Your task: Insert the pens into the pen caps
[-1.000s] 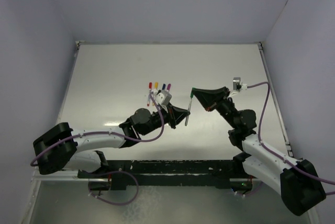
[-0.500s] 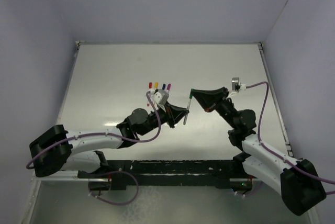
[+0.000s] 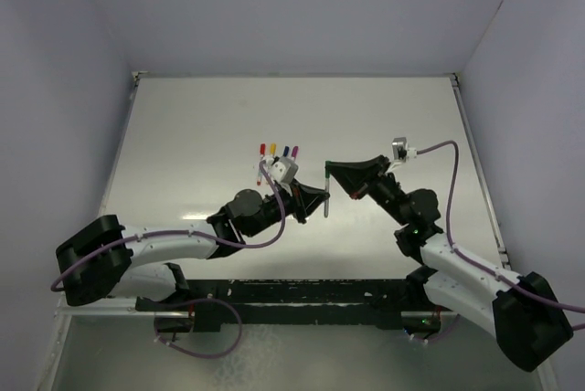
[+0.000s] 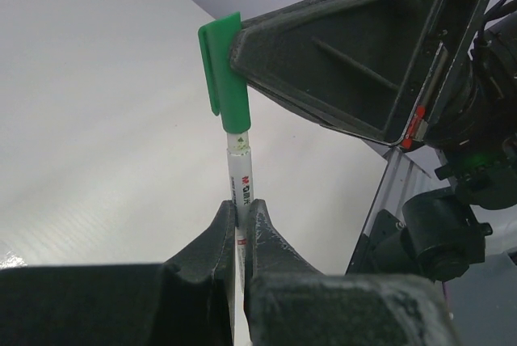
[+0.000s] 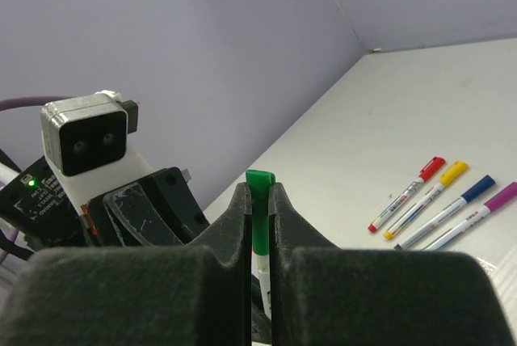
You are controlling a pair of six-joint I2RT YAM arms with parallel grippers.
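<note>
White tabletop (image 3: 201, 135) is seen beneath a raised pen (image 4: 241, 170), pinched tight by the left gripper (image 4: 241, 217). The green cap (image 4: 226, 79) at its tip is clamped by the right gripper (image 5: 258, 199). Four capped pens (image 5: 440, 200) are laid farther left.

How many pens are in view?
5. On the table: red pen, yellow pen, blue pen, purple pen. Green pen in left claw, its green cap in right claw.

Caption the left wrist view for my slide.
Left hand grips the pen; right hand holds the green cap over its tip.
</note>
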